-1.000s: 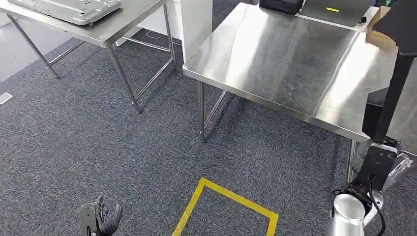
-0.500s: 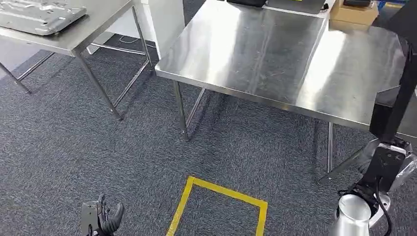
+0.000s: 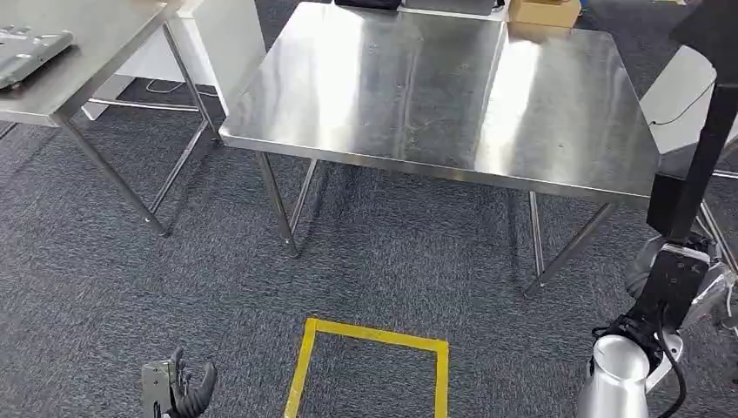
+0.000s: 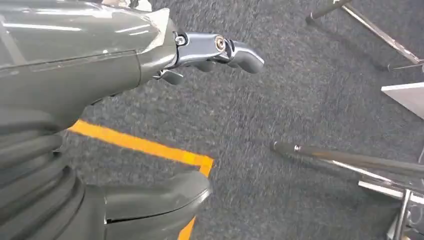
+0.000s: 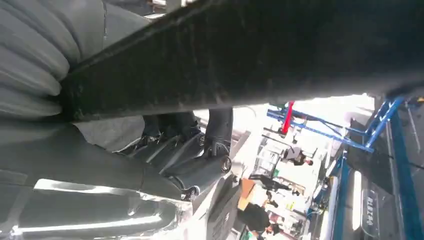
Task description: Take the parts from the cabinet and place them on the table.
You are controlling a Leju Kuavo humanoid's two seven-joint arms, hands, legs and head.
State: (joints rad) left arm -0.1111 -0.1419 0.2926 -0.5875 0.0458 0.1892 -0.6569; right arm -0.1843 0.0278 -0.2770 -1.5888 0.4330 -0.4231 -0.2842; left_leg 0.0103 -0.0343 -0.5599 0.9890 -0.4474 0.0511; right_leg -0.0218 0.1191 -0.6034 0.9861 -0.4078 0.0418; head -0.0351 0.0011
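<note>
My head view has swung since a second ago: the whole picture has slid leftward, so this is camera motion and not the furniture moving. The broad stainless-steel table (image 3: 444,96) that sat toward two o'clock now fills the twelve o'clock sector, nearly square to me. The second steel table (image 3: 83,61) has drifted out to ten o'clock, and the grey sheet-metal panel (image 3: 26,54) lying on it is cut by the frame edge. A brown cardboard box (image 3: 544,12), half hidden before, now stands at the far edge of the broad table at one o'clock. The yellow tape rectangle (image 3: 370,366) on the dark grey carpet (image 3: 130,270) lies at six o'clock and looks straighter than before.

My right hand (image 3: 674,283) is at four o'clock, gripping the long black flat part (image 3: 701,148), which rises almost upright past the table's right edge, off the tabletop. In the right wrist view the dark fingers (image 5: 200,150) are wrapped against the black bar (image 5: 240,65), clamped on it, as in the earlier frames.

My left hand (image 3: 178,390) hangs low at seven o'clock, unchanged in its place. From the left wrist view its fingers (image 4: 220,50) are loosely curved and apart from the thumb (image 4: 155,200), holding nothing, above carpet and tape.
</note>
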